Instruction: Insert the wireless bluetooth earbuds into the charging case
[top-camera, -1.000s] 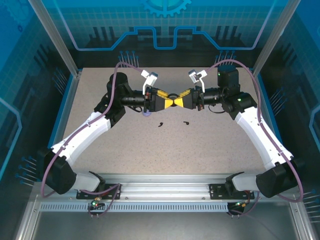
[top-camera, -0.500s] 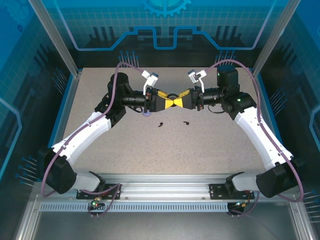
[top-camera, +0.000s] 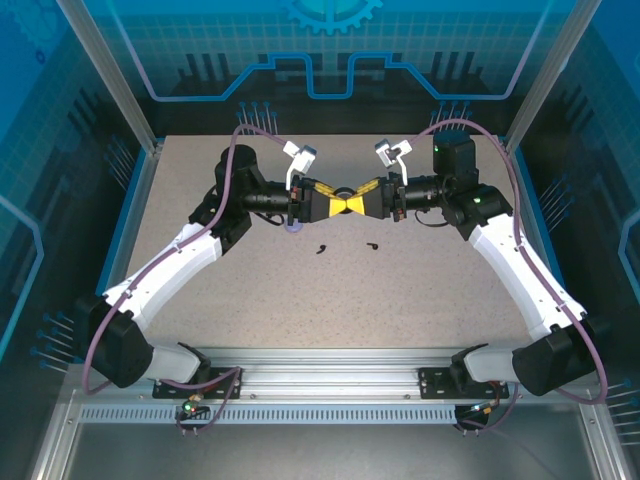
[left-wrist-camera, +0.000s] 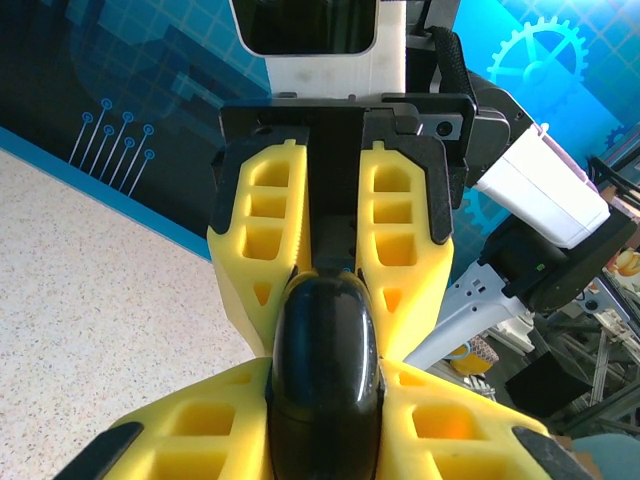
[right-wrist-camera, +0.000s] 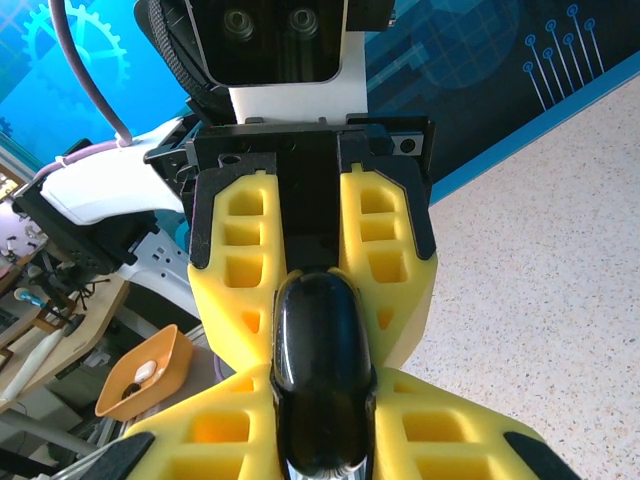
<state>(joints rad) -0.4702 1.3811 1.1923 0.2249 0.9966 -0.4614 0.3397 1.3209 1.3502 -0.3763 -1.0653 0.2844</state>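
Case (left-wrist-camera: 325, 380): glossy black, rounded, clamped by left gripper (top-camera: 336, 205) and right gripper (top-camera: 354, 205), yellow ribbed jaws. Earbuds (top-camera: 322, 248): tiny, black, loose on speckled tabletop (top-camera: 300, 300).

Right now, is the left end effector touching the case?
Touching. Left wrist view shows the charging case wedged between yellow fingers of the left end effector.

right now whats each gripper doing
Left gripper: shut on the charging case.
Right gripper: shut on the same charging case, from the opposite side.
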